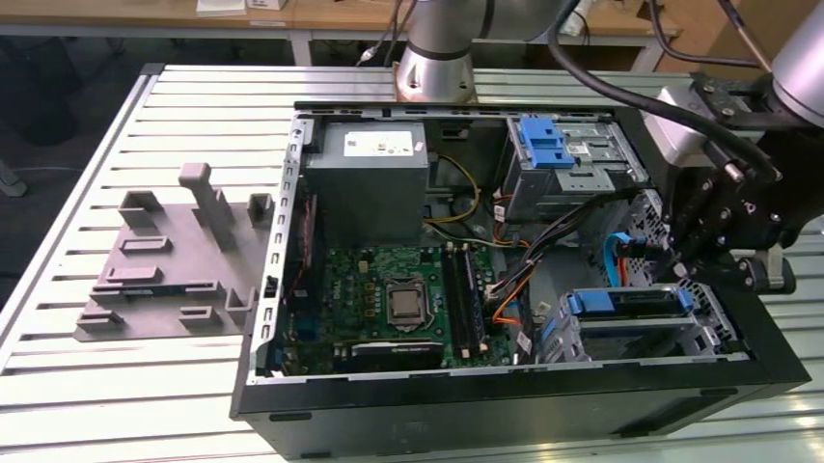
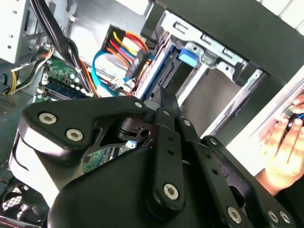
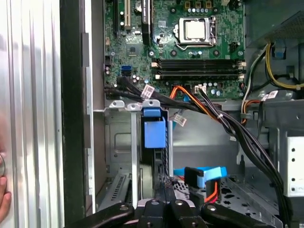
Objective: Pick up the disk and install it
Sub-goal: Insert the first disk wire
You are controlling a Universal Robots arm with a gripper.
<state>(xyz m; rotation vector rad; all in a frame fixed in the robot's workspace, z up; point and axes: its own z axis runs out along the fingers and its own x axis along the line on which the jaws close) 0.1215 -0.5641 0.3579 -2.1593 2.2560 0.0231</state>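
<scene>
The gripper hangs low over the corner of the open computer case at the exterior view's right. In the second wrist view its fingers look pinched together into one thin tip, with nothing seen between them. That tip is right at the outer edge of the disk, but it is hard to say if they touch. The disk stands on its thin edge inside the metal cage in that corner, with its blue frame showing, and it looks mostly in. If the disk sits a bit crooked, a push could jam it against the sides of the cage. A blue cable and a bunch of black and orange wires lie just beside the cage, so the gripper's wide body could catch them and tug them. The black wall of the case is near on the other side, and the gripper could bump it. A person's hand rests just outside that wall, near the arm, so a swing to that side could hit it. The most free room seems to be straight up, out of the case. The green board and the grey box are well apart from the gripper. Out on the table, at the exterior view's left, lies a grey holder.
</scene>
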